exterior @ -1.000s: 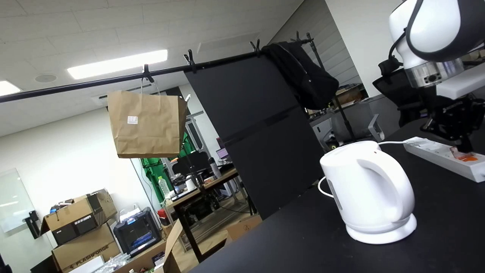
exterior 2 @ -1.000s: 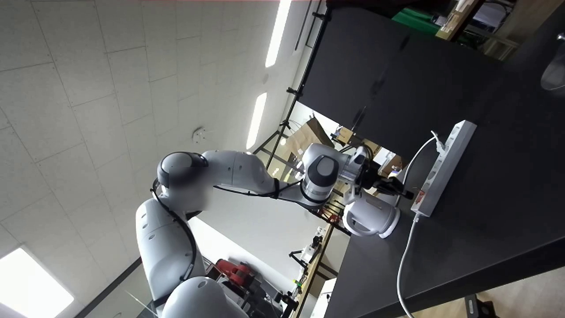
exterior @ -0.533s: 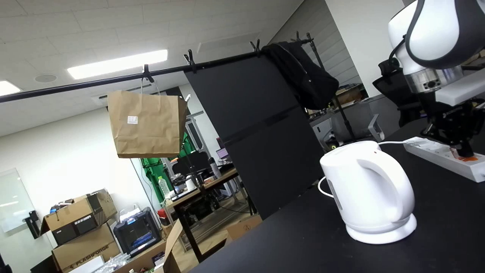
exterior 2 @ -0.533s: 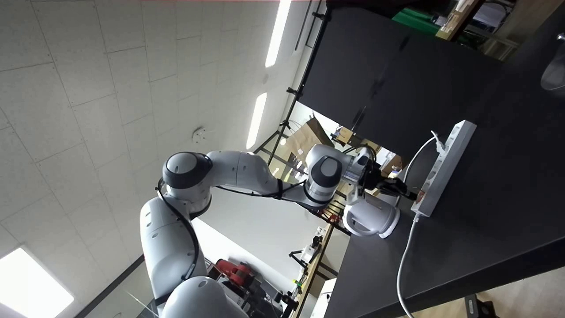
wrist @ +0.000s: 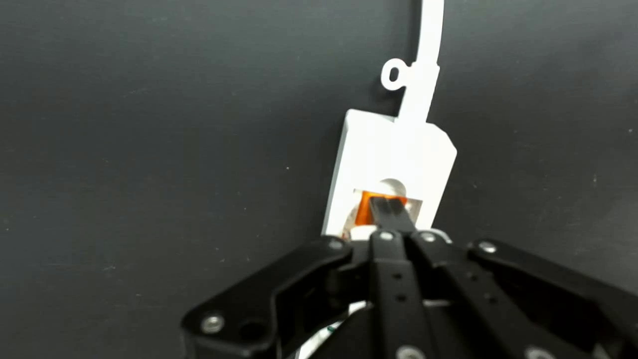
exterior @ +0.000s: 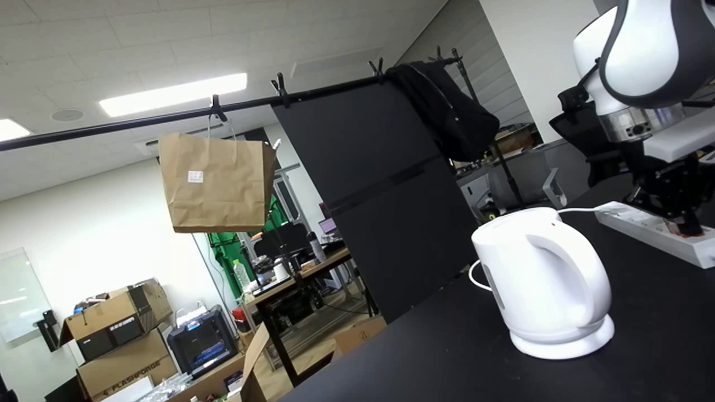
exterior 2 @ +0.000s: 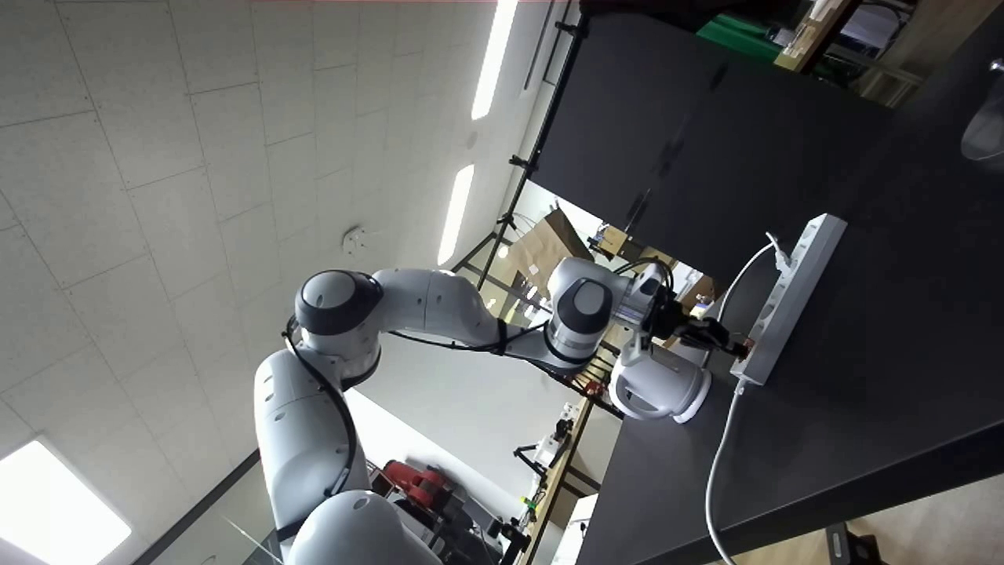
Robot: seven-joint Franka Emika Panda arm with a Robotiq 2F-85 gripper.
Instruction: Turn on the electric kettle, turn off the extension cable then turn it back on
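Note:
The white electric kettle stands upright on its round base on the dark table in both exterior views (exterior: pixel 536 290) (exterior 2: pixel 663 377). The long flat white extension cable lies on the table (exterior: pixel 648 230) (exterior 2: pixel 792 290); its cord end shows in the wrist view (wrist: pixel 394 154). Its orange switch (wrist: pixel 365 209) sits near that end. My gripper (wrist: pixel 390 207) is shut with nothing between its fingers. Its joined tips are over the switch and hide part of it. The gripper also shows at the switch in both exterior views (exterior: pixel 692 228) (exterior 2: pixel 739 351). The tips appear to touch the switch.
A white plug (exterior 2: pixel 782 260) with a cord sits in the strip's far part. The strip's own white cord (exterior 2: pixel 723 447) runs over the table edge. A clear object (exterior 2: pixel 987 125) lies at the table's far side. A black cloth screen (exterior: pixel 385 206) hangs behind the table.
My gripper has come down a little from just above the switch onto it. The kettle and the extension cable have not moved.

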